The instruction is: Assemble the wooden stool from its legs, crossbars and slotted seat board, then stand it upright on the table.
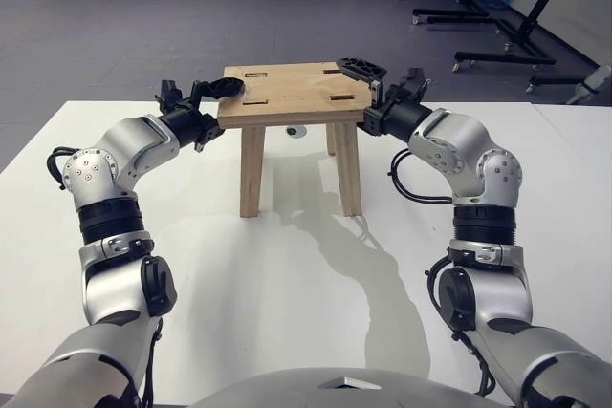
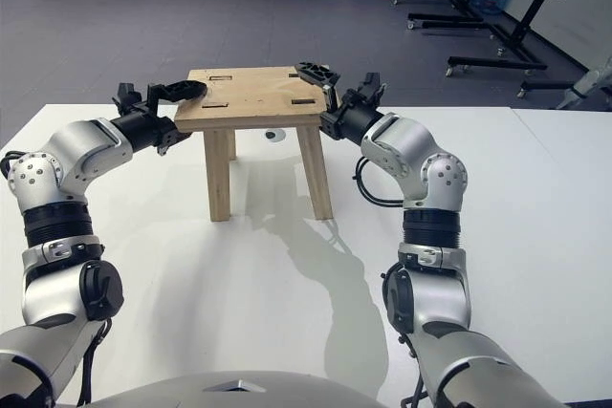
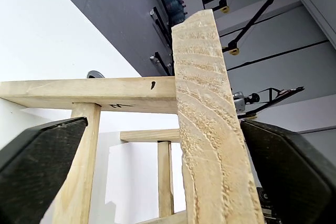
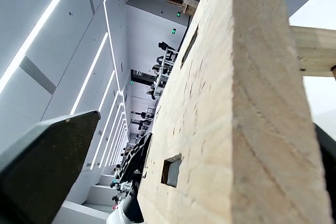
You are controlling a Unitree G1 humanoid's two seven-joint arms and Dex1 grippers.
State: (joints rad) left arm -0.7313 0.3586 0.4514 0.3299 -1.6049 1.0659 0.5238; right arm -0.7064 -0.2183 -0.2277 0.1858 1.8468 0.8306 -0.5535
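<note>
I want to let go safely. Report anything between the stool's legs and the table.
Nothing visible does. The stool stands upright, its visible legs resting directly on the table. The left pincer and right pincer sit open around opposite edges of the seat.

Assembled pale wooden stool (image 1: pixel 292 102), upright on white table (image 1: pixel 287 293)

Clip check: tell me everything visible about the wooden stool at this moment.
The wooden stool is assembled and stands upright on the white table. It looks like pale, unfinished wood. It has a rectangular seat board with small rectangular slots in it, straight square legs and crossbars about halfway down the legs. The left gripper straddles the seat's left edge with its upper finger on the top face. The right gripper straddles the right edge. Both grippers have their jaws open.
</note>
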